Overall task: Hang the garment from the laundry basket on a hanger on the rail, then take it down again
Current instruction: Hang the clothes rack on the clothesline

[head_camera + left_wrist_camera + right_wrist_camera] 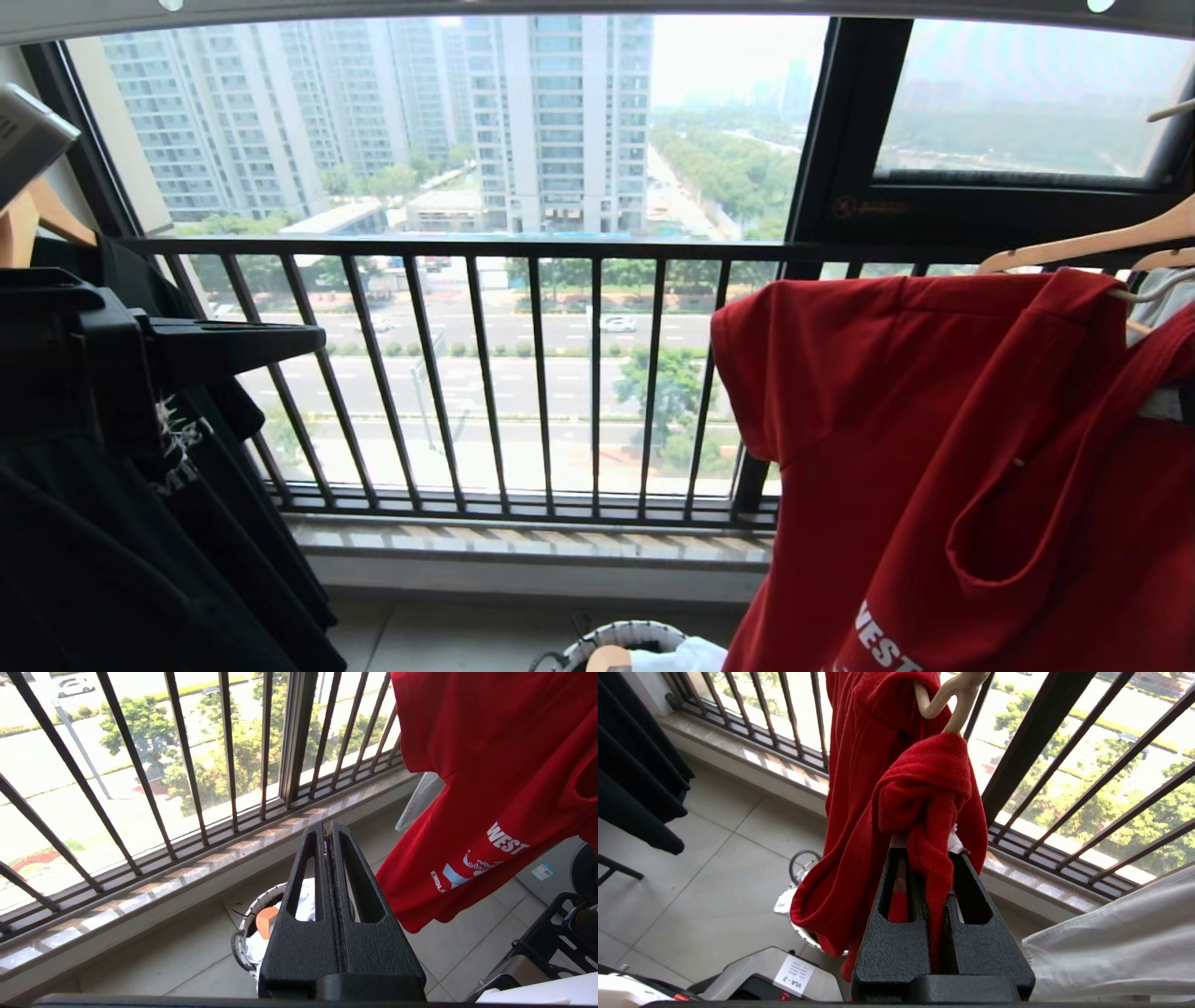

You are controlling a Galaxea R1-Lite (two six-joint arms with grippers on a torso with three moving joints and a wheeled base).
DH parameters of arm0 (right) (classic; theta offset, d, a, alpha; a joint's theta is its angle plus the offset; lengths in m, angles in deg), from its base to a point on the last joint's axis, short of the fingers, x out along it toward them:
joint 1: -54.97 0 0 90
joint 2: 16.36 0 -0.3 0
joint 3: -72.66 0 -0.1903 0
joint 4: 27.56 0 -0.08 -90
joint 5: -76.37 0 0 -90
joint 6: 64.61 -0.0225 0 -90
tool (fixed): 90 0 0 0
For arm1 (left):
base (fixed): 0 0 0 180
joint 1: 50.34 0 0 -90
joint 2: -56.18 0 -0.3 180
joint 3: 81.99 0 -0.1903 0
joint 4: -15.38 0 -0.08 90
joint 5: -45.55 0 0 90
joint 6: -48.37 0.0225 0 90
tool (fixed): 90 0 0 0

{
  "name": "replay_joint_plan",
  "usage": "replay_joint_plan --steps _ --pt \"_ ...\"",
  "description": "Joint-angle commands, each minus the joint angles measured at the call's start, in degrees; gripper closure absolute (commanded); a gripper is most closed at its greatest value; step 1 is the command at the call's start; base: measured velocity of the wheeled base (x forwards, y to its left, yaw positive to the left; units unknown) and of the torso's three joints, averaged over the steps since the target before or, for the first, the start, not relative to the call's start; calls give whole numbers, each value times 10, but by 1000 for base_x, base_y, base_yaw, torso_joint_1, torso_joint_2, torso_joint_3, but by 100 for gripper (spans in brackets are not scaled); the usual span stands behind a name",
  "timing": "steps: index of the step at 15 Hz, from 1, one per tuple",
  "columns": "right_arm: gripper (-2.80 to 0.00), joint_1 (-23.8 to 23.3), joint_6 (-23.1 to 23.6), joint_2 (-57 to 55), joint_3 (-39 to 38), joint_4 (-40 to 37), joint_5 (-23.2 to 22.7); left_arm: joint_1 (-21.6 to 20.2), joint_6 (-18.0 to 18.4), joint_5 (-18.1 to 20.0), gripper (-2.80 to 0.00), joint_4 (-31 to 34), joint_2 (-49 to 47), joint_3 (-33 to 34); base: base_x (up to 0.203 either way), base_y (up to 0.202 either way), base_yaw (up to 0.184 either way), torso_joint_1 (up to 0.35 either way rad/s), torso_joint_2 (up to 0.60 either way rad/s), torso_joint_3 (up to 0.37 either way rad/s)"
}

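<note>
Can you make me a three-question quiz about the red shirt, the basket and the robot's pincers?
1. Where is the basket?
A. on the rail
B. on the floor by the railing
C. on a chair

2. What colour is the lettering on the shirt?
A. white
B. yellow
C. black

3. What is the right pincer doing?
A. open, empty
B. gripping the basket
C. shut on the shirt

Answers: B, it stands on the tiles. A, white letters on red. C, red cloth is pinched between its fingers; the left pincer is shut, empty.

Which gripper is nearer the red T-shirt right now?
Right. The right gripper is shut on the red T-shirt beside the hanger; the left gripper is shut and empty, apart from it over the laundry basket.
</note>
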Motion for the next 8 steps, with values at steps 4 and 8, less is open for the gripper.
replay_joint_plan --steps 4,8 --pt "0 0 -1 2 -1 0 -1 0 0 2 0 0 2 0 0 0 0 151 -325 -173" --pt "0 0 0 13 -5 1 -3 0 0 3 0 0 2 0 0 0 0 94 -180 -91"
